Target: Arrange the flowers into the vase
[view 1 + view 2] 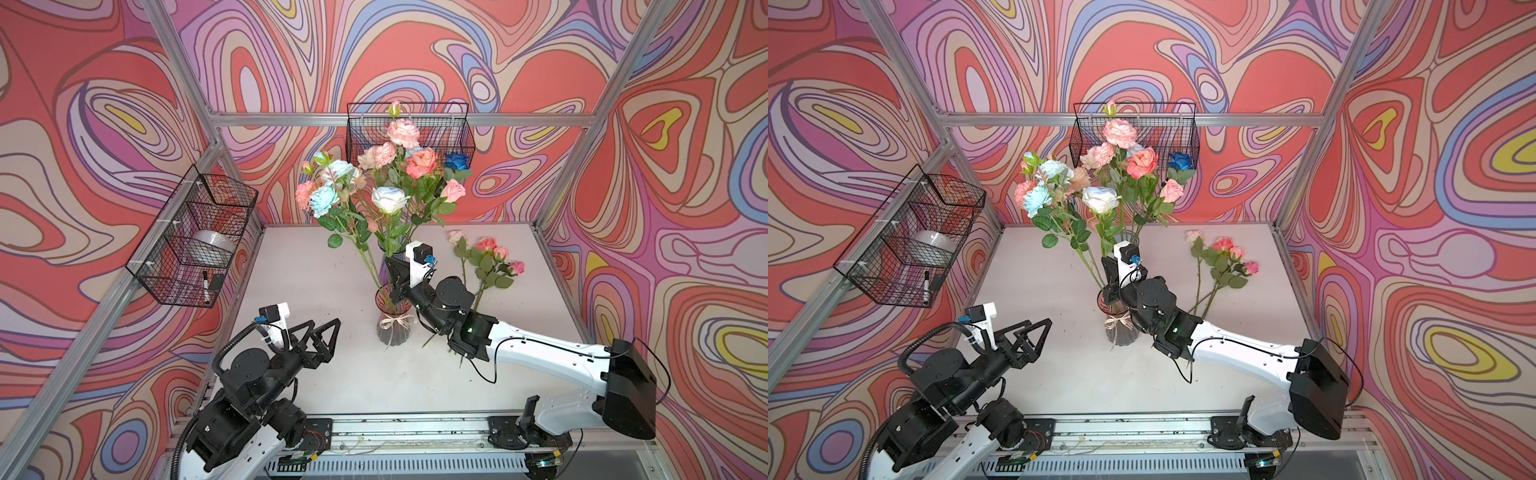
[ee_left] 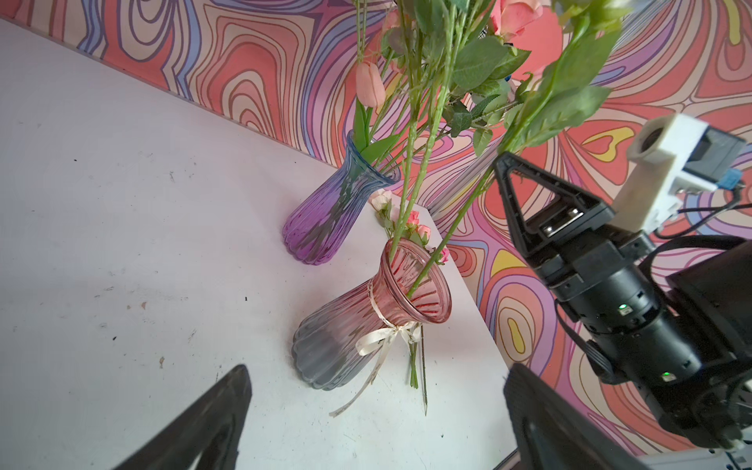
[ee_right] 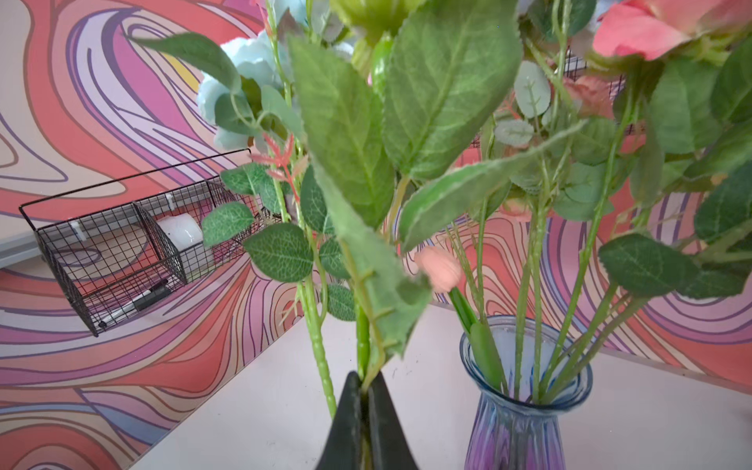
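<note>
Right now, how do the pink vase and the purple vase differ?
Pink vase fades pink to grey; purple vase fades blue to purple. Pink vase wears a cream ribbon; purple vase has none. Pink vase stands nearer the robot, purple vase behind it. Shared: ribbed glass, upright, holding flowers.

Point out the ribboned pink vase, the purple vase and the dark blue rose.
ribboned pink vase (image 2: 346,325): left wrist view, ribbed body.
purple vase (image 2: 321,219): left wrist view, ribbed body.
dark blue rose (image 1: 457,160): in a top view, middle of bloom.
</note>
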Available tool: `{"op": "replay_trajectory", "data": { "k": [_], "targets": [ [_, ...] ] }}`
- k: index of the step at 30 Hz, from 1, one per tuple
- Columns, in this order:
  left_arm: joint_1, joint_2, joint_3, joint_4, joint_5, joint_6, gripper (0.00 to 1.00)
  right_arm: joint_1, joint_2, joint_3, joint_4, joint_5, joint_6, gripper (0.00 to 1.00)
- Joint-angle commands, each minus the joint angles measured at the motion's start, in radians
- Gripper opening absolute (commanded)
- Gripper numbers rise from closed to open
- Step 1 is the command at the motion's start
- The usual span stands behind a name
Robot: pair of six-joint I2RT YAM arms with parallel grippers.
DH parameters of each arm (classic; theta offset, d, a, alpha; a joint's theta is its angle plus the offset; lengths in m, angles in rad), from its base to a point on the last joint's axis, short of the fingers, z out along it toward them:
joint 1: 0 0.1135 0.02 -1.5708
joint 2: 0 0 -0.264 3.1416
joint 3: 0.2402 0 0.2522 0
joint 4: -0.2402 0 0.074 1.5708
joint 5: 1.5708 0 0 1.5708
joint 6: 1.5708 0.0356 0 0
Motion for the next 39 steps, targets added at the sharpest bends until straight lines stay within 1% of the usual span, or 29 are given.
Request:
{"op": "replay_trajectory", "data": {
  "k": [1,4,7,9,11,13,15,20,27,30,32,33,34,35,37,39],
  "targets": [
    [-0.003,-0.039,0.054,-0.089,-0.079,0.015,0.99,0.01,-0.034,-0.047,-0.014,0.025,0.056,0.0],
    [-0.003,-0.064,0.066,-0.122,-0.117,0.018,0.99,0.011,-0.051,-0.066,-0.064,0.024,0.091,0.0],
    [-0.003,-0.078,0.075,-0.136,-0.131,0.025,0.99,0.011,-0.076,-0.075,-0.126,0.003,0.121,0.08],
    [-0.003,-0.08,0.083,-0.142,-0.134,0.033,0.99,0.011,-0.093,-0.065,-0.188,-0.004,0.143,0.19],
    [-0.003,-0.08,0.097,-0.153,-0.145,0.043,0.99,0.011,-0.115,-0.059,-0.246,-0.015,0.161,0.34],
    [-0.004,-0.08,0.103,-0.16,-0.153,0.049,0.99,0.011,-0.143,-0.063,-0.282,-0.027,0.175,0.43],
    [-0.003,-0.079,0.101,-0.162,-0.152,0.052,0.99,0.011,-0.176,-0.07,-0.311,-0.037,0.187,0.48],
    [-0.003,-0.069,0.074,-0.145,-0.131,0.047,0.99,0.011,-0.262,-0.087,-0.391,-0.042,0.228,0.52],
    [-0.003,-0.056,0.032,-0.11,-0.105,0.037,0.99,0.011,-0.383,-0.114,-0.51,-0.017,0.308,0.52],
    [-0.004,-0.048,0.009,-0.095,-0.087,0.028,0.99,0.011,-0.429,-0.127,-0.613,0.059,0.377,0.52],
    [-0.003,-0.043,-0.007,-0.085,-0.074,0.022,0.99,0.006,-0.418,-0.104,-0.764,0.16,0.455,0.57],
    [-0.004,-0.042,-0.013,-0.082,-0.071,0.019,0.99,-0.006,-0.403,-0.091,-0.823,0.18,0.482,0.57],
    [-0.004,-0.04,-0.019,-0.08,-0.069,0.015,0.99,-0.039,-0.384,-0.082,-0.882,0.172,0.516,0.57],
    [-0.003,-0.038,-0.024,-0.078,-0.067,0.015,0.99,-0.09,-0.369,-0.086,-0.915,0.122,0.546,0.56],
    [-0.003,-0.036,-0.031,-0.073,-0.063,0.012,0.99,-0.209,-0.344,-0.113,-0.934,0.002,0.594,0.53],
    [-0.003,-0.032,-0.035,-0.071,-0.057,0.009,0.99,-0.311,-0.321,-0.147,-0.938,-0.068,0.625,0.51]
  ]
}}
